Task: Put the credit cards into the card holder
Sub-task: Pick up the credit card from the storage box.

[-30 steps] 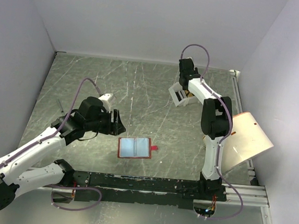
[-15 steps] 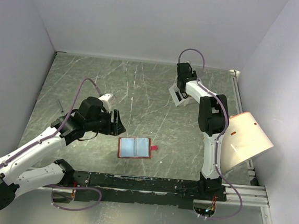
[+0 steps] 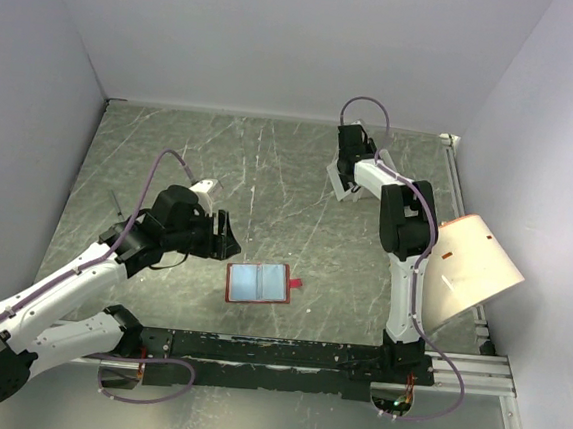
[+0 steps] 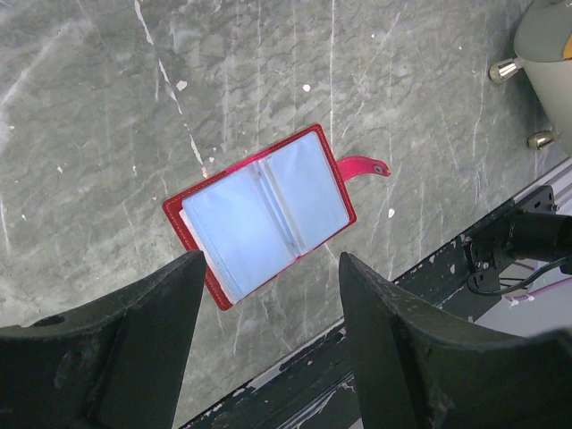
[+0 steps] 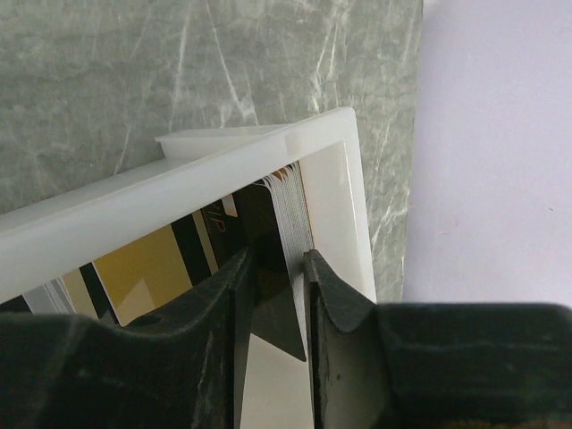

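Where credit cards (image 5: 288, 213) line box (image 5: 179, 192) wall, right gripper (image 5: 277, 261) fits tightly.

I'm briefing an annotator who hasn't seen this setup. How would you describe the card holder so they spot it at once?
On the grey marbled table, look beyond the black rail at the near edge, near its middle. The card holder lies open and flat: red border, pale blue pockets, a small red tab, unlike the white box farther back.

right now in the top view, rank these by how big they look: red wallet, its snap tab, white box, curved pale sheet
1. curved pale sheet
2. red wallet
3. white box, partly hidden, so its place is unsure
4. snap tab
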`<action>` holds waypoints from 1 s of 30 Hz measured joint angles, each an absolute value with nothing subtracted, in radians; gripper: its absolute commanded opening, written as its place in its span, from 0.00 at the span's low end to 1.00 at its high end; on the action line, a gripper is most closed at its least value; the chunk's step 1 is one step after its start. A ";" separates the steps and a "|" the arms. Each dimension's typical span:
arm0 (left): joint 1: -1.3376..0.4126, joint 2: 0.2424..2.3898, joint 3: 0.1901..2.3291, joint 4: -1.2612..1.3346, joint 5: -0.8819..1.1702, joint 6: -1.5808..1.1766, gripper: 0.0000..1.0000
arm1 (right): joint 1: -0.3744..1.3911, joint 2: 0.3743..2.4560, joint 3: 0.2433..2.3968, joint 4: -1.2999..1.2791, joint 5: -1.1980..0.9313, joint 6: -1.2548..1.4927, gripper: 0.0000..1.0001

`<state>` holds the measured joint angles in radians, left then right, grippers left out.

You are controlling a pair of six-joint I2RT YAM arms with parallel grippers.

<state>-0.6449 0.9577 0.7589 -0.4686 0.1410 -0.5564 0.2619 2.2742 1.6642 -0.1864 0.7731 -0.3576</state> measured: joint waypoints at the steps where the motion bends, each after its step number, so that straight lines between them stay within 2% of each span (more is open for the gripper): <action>1: -0.645 0.958 0.759 -0.469 0.141 -0.556 0.72 | 0.262 2.273 1.662 -0.182 0.775 -0.359 0.25; 21: -0.645 0.957 0.759 -0.468 0.143 -0.557 0.72 | 0.262 2.221 1.652 -0.165 0.751 -0.355 0.15; 24: -0.645 0.957 0.759 -0.468 0.144 -0.557 0.72 | 0.262 2.213 1.652 -0.178 0.730 -0.340 0.12; 28: -0.645 0.958 0.759 -0.468 0.148 -0.557 0.73 | 0.264 2.179 1.648 -0.221 0.680 -0.301 0.00; 30: -0.645 0.958 0.759 -0.468 0.151 -0.557 0.73 | 0.269 2.143 1.636 -0.249 0.643 -0.271 0.00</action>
<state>-0.6449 0.9577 0.7589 -0.4679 0.1509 -0.5571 0.2687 2.1429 1.6360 -0.2485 0.6430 -0.2710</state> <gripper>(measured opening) 0.724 0.022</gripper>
